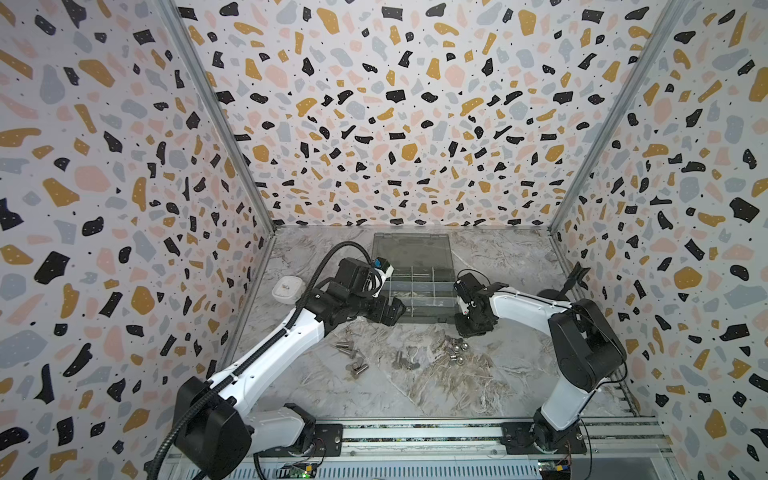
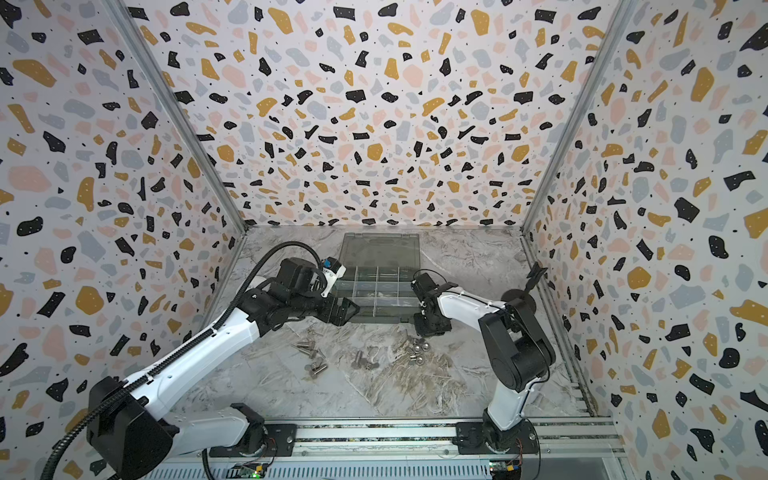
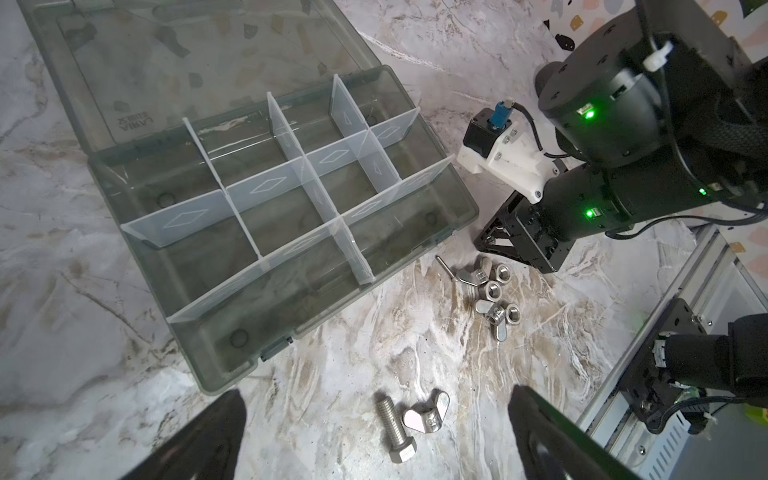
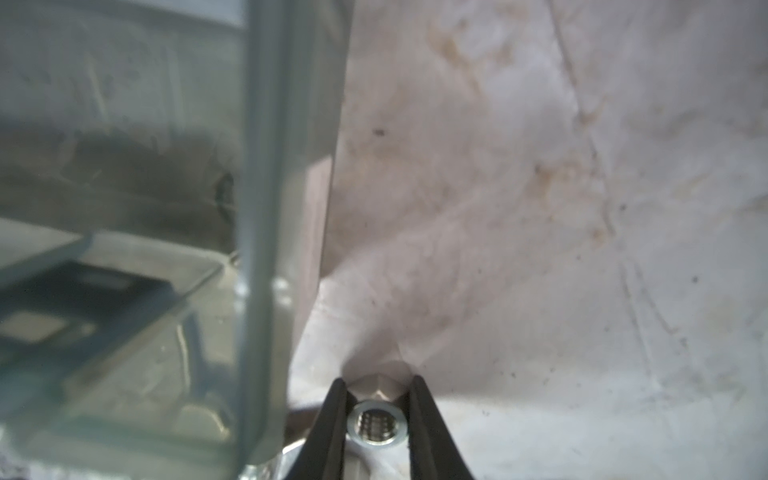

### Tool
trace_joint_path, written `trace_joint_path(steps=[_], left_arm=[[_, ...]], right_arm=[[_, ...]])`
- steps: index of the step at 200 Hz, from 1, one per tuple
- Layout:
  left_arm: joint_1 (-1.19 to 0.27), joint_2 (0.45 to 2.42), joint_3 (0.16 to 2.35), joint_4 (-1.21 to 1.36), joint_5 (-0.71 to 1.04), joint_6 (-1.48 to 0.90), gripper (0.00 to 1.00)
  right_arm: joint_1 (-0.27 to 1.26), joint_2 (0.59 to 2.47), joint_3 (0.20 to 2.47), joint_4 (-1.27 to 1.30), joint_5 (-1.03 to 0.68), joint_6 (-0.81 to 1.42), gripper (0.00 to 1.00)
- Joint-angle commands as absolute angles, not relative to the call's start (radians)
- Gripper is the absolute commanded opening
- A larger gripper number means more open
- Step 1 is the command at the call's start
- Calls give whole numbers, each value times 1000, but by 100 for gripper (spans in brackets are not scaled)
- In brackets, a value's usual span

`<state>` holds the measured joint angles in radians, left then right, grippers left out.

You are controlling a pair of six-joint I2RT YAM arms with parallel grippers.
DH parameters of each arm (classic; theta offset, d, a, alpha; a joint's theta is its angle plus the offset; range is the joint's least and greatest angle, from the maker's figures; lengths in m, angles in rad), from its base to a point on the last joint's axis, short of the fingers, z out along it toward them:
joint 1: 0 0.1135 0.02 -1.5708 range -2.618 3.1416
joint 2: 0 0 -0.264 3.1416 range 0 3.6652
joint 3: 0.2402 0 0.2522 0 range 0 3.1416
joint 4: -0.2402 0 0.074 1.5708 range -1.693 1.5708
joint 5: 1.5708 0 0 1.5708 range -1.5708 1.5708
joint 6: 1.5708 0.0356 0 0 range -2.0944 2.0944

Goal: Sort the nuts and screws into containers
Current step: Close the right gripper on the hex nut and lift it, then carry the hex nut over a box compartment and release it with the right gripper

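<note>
Nut: pinched in right end effector, beside organiser box.
Left end effector: spread wide, empty.

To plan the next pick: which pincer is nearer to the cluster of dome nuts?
Right. The right pincer sits at the edge of the dome nuts, closed on a nut; the left pincer is open near the organiser box's front edge, farther away.

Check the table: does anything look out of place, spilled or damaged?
Nothing looks damaged. The screws and nuts lie loose on the table, unsorted. Only the white case by the left wall and the black object by the right wall seem unrelated to the organiser box.
</note>
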<state>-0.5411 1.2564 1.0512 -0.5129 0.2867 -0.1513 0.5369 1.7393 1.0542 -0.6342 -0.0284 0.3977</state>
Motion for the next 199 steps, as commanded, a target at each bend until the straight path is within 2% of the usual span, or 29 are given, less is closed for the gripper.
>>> trace_joint_path(steps=[1, 85, 154, 199], left_arm=[[-553, 1271, 1103, -511, 278, -123, 100], [-564, 1317, 1160, -504, 264, -113, 100], [-568, 1339, 1190, -509, 256, -109, 100], [-568, 1355, 1214, -522, 242, -99, 100]], right_arm=[[541, 1677, 1089, -732, 6, 398, 20], [514, 1663, 1311, -855, 58, 358, 20], [488, 1802, 1549, -874, 45, 312, 20], [487, 1896, 1624, -846, 17, 295, 20]])
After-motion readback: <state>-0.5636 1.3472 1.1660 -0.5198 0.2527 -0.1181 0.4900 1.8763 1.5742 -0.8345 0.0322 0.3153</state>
